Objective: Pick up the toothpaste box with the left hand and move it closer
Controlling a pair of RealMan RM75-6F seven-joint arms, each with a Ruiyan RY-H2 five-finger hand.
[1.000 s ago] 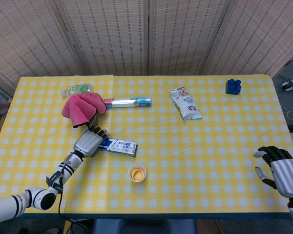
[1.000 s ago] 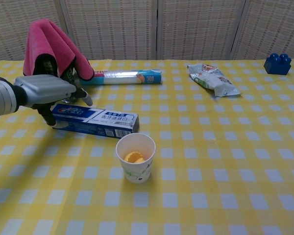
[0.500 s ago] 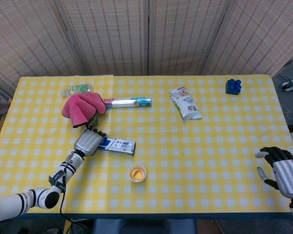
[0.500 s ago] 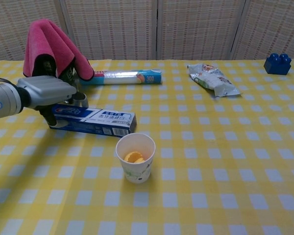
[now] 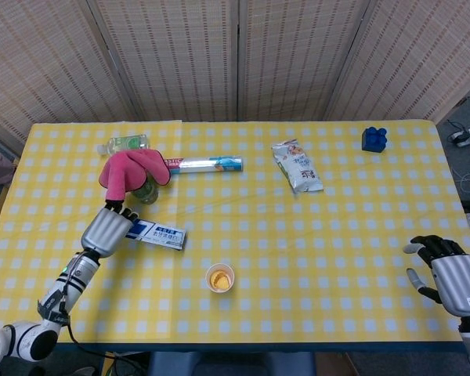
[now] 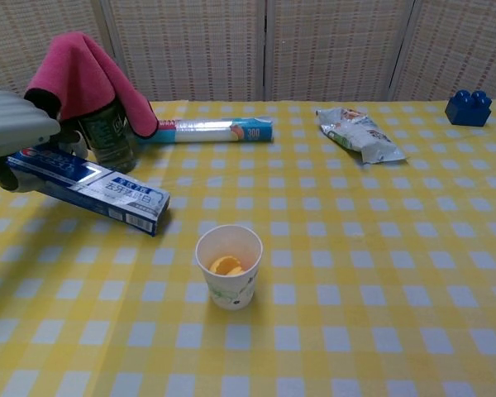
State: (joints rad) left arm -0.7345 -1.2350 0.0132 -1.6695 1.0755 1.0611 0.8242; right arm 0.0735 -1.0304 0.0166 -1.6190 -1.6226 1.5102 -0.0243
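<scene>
My left hand (image 5: 104, 229) clamps toothpaste box (image 5: 158, 234) by its left end | long axis runs rightward, lifted | right hand (image 5: 446, 276) empty, fingers apart, far

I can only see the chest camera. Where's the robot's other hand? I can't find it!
Observer: The right hand is over by the right edge of the table, fingers spread, holding nothing.
Operator: Is anything hiding behind the pink cloth?
Observer: Yes, a clear bottle lies on its side beyond the pink cloth, near the far left corner.
Operator: I only see a bit of the left hand!
Observer: From above the whole left hand shows, gripping the left end of the toothpaste box.
</scene>
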